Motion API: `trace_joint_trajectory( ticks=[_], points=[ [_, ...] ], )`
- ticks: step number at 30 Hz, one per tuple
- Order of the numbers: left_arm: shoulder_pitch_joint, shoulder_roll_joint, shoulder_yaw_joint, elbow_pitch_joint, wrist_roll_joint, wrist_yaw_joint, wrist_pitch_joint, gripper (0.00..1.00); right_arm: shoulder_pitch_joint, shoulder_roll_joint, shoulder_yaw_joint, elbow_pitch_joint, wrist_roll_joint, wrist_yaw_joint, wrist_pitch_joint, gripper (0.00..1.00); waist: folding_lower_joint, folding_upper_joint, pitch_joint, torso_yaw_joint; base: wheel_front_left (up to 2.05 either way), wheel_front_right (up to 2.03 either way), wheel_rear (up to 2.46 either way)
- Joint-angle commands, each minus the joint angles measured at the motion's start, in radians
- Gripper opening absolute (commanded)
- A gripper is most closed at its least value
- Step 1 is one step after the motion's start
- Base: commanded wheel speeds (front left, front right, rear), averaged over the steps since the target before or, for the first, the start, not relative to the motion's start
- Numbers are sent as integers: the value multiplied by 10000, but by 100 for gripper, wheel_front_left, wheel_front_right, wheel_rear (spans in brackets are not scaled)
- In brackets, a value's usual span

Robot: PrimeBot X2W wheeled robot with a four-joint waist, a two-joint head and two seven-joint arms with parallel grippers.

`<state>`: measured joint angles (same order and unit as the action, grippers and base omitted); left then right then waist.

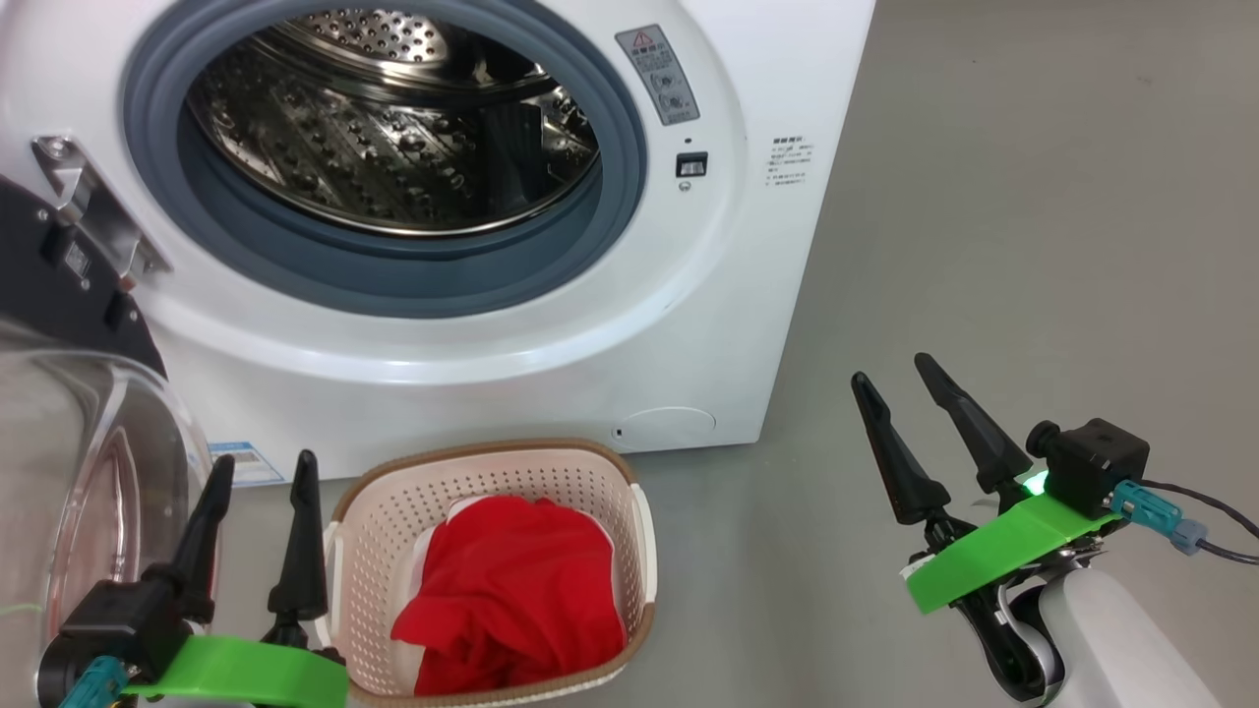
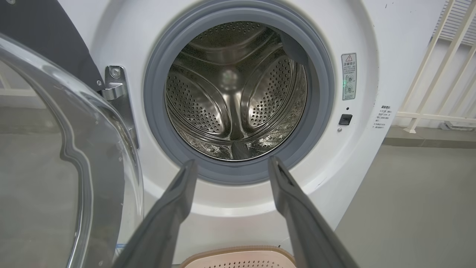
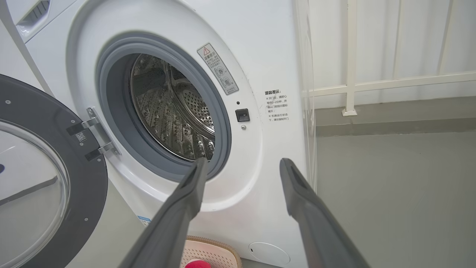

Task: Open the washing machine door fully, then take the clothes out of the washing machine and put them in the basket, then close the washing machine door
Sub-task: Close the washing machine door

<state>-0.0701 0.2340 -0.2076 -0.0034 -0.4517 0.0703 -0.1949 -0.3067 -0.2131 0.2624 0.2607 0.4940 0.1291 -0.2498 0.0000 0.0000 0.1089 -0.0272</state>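
Well, the red clothes [image 1: 511, 590] lie in the basket [image 1: 472, 450] before the empty washing machine [image 1: 728, 295]; left gripper [image 1: 266, 457] and right gripper [image 1: 893, 369] hang spread and empty. The door [image 1: 59, 285] stands open; a push on its slick glass [image 1: 89, 472] may slip, leaving it unlatched

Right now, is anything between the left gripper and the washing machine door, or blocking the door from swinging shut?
Nothing visible separates the left gripper from the washing machine door beside it. The drum mouth is clear. The basket holding the clothes sits low before the washing machine; whether the door clears its rim is unclear.
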Motion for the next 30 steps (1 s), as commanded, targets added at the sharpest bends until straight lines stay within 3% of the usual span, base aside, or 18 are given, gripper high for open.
trace_joint_trajectory(
  ticks=[1, 14, 30],
  points=[
    [-290, 276, 326, -213, -25, 46, -64, 100, 70, 8, 207, -210, -31, 16, -120, 100, 0, 0, -1, -4, -106, 106, 0],
    [-267, 326, 221, -242, -70, 57, -69, 100, 113, 9, 228, -201, 9, 16, -120, 100, 0, 0, -8, 1, -129, 129, 0],
    [-319, 371, 172, -252, -141, 131, -86, 100, 114, 40, 120, -217, -9, 16, -120, 100, 0, 0, 76, 54, -11, 11, 0]
  ],
)
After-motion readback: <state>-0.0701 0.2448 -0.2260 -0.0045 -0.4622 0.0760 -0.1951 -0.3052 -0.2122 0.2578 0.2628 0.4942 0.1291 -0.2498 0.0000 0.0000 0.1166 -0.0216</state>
